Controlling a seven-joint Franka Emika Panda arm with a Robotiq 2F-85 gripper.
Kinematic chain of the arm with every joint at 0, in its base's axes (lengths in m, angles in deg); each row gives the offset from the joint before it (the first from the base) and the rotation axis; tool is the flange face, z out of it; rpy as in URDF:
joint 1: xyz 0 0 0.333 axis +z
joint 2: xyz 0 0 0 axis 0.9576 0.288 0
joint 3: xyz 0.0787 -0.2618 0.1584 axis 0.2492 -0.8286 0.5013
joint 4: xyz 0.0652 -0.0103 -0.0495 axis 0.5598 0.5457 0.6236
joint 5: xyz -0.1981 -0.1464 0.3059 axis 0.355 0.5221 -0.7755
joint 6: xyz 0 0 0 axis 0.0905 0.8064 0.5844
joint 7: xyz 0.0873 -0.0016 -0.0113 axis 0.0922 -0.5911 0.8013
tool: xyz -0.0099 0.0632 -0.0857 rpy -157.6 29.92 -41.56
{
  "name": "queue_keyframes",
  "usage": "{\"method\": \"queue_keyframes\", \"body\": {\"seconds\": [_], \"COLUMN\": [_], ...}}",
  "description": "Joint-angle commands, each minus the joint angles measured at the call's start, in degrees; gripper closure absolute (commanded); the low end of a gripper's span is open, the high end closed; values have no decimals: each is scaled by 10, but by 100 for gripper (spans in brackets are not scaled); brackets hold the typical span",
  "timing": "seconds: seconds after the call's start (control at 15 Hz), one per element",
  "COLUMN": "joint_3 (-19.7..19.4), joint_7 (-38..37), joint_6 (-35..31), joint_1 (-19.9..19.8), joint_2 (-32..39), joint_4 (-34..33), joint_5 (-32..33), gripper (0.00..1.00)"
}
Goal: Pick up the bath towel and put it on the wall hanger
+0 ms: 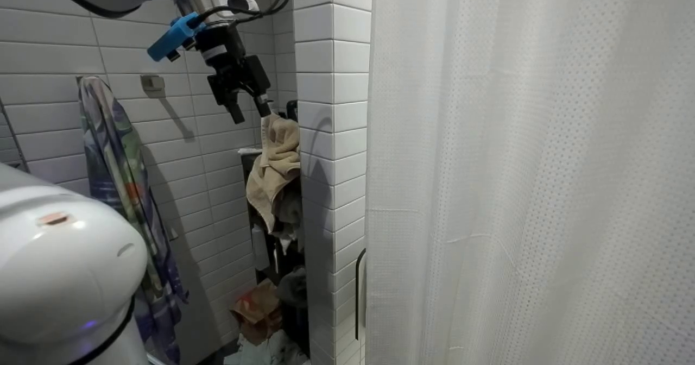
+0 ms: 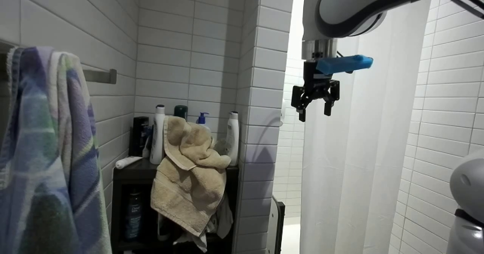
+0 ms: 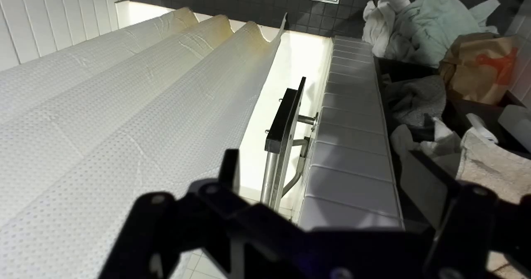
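Note:
A tan bath towel (image 2: 191,182) lies crumpled on a dark shelf unit and hangs over its front; it also shows in an exterior view (image 1: 279,153) and partly at the right of the wrist view (image 3: 493,167). A metal wall hanger (image 2: 101,76) is fixed to the tiled wall; its end also shows in an exterior view (image 1: 152,84). A multicoloured towel (image 2: 53,133) hangs over the hanger. My gripper (image 2: 315,113) is open and empty, pointing down in front of the shower curtain, apart from the tan towel. Its spread fingers show in the wrist view (image 3: 328,171).
A tiled partition wall (image 2: 261,95) stands between the shelf unit (image 2: 117,193) and the white shower curtain (image 2: 351,163). Several bottles (image 2: 157,133) stand around the tan towel. A folded metal-framed seat (image 3: 286,121) juts from the partition. A paper bag (image 3: 483,67) and cloths lie low down.

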Motion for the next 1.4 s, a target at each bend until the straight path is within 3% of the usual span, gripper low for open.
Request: {"method": "queue_keyframes", "body": {"seconds": [0.0, 0.27, 0.6, 0.87, 1.07, 1.33], "joint_3": [-9, 3, 49, 108, 149, 161], "joint_7": [-7, -32, -130, -250, -330, -389], "joint_6": [3, 4, -18, -116, -232, -313], "joint_1": [12, 17, 42, 51, 37, 20], "joint_2": [3, 12, 28, 39, 44, 66], "joint_4": [-2, -7, -15, -7, 10, 16], "joint_5": [7, -7, -75, -106, -57, 8], "gripper": [0, 0, 0, 0, 0, 0]}}
